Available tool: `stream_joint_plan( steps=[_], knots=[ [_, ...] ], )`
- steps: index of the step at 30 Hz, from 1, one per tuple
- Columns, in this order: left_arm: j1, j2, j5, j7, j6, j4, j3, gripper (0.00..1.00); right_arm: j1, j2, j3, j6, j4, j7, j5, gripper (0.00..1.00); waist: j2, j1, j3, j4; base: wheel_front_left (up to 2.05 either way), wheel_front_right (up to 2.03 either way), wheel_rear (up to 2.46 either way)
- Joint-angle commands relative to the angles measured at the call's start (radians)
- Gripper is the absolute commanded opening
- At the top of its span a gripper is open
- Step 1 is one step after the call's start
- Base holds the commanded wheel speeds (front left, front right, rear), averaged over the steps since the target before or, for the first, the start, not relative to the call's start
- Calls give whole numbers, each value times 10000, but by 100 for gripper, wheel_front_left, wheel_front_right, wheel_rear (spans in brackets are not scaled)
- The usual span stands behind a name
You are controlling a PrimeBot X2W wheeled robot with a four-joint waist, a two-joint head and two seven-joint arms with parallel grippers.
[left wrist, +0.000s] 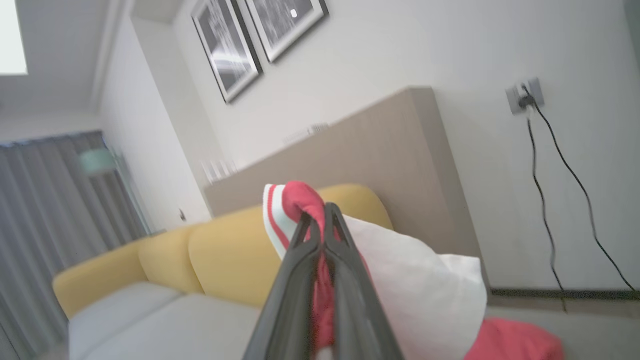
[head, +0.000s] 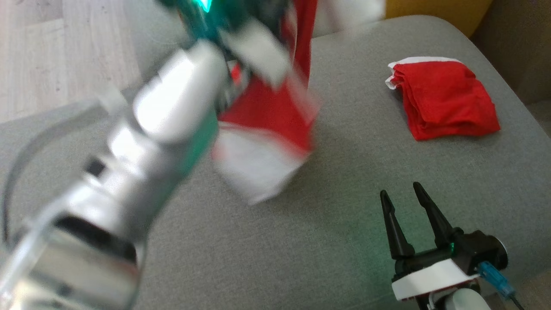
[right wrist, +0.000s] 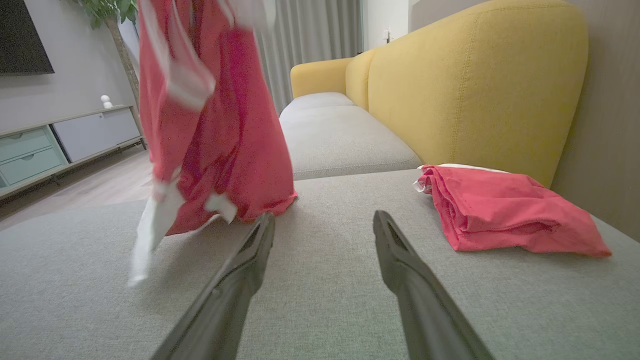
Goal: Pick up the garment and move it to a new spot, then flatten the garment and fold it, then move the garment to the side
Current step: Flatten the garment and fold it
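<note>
A red and white garment (head: 267,125) hangs in the air above the grey sofa seat (head: 344,241), blurred by motion. My left gripper (left wrist: 321,210) is shut on a bunched red and white fold of the garment (left wrist: 287,210), whose cloth trails down behind the fingers. In the head view my left arm (head: 142,142) reaches up across the left side, its fingers hidden at the top edge. My right gripper (head: 402,191) stands open low over the seat at the lower right, nothing between its fingers. In the right wrist view the hanging garment (right wrist: 210,125) dangles ahead to the left of the open right gripper (right wrist: 322,222).
A second red garment (head: 443,99), folded, lies on the seat at the far right, also seen as a folded pile (right wrist: 500,210) in the right wrist view. The yellow sofa back (right wrist: 475,90) rises behind it. Wooden floor (head: 56,51) lies beyond the seat's left edge.
</note>
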Motion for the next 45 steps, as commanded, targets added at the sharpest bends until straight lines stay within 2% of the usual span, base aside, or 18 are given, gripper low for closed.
stream_joint_plan(
  steps=[1,4,6,9,13,19,22,26,27,28,29,37,40,45],
  knots=[
    [-1145,370,-107,-136,66,-266,677,0,-137,6,168,-19,-293,-63,14,100,0,1,-82,69,0,0,0],
    [-1683,627,-201,-208,126,-100,1035,0,-94,17,118,-19,-313,-63,12,100,0,1,-129,128,0,0,0],
    [-1809,989,-282,-264,170,51,1282,0,-52,30,60,-19,-349,-63,22,100,0,1,-164,195,0,0,0],
    [-1133,1565,-667,-319,260,85,1690,0,54,49,-101,-19,-423,-63,18,100,0,1,-167,374,0,0,0],
    [1208,2303,-1475,-154,242,-277,2022,0,278,66,-323,-19,-476,-63,-2,100,0,1,-155,686,0,0,0],
    [5754,2852,-2885,60,369,-1000,2295,0,464,76,-536,-19,-588,-63,-110,100,0,1,61,1147,0,0,0],
    [7138,2921,-3133,-215,576,-1320,2354,0,423,45,-535,-19,-627,-63,-153,100,0,1,208,1348,0,0,0],
    [8191,2767,-3362,-402,744,-1764,2345,0,414,-79,-553,-19,-610,-63,-182,100,0,1,267,1592,0,0,0],
    [8367,2734,-3382,-418,815,-1833,2329,20,419,-98,-546,-19,-589,-63,-187,100,0,1,260,1650,0,0,0],
    [8513,2717,-3372,-447,909,-1903,2324,86,421,-109,-524,-19,-562,-63,-192,100,0,1,250,1694,0,0,0],
    [8632,2709,-3323,-505,1038,-1987,2340,100,421,-112,-506,-19,-541,-63,-194,100,0,1,234,1730,0,0,0],
    [9306,2760,-2434,-838,2337,-3225,2538,100,488,-89,-387,-19,-447,-63,-178,100,0,1,54,1871,0,0,0],
    [9417,2861,-1741,-882,2850,-4084,2483,100,561,-72,-296,-19,-433,-63,-162,100,0,1,3,1843,0,0,0],
    [9198,2740,-977,-867,2912,-4451,1827,100,535,-72,-217,-19,-413,-63,-152,100,0,1,35,1766,0,0,0]
  ],
)
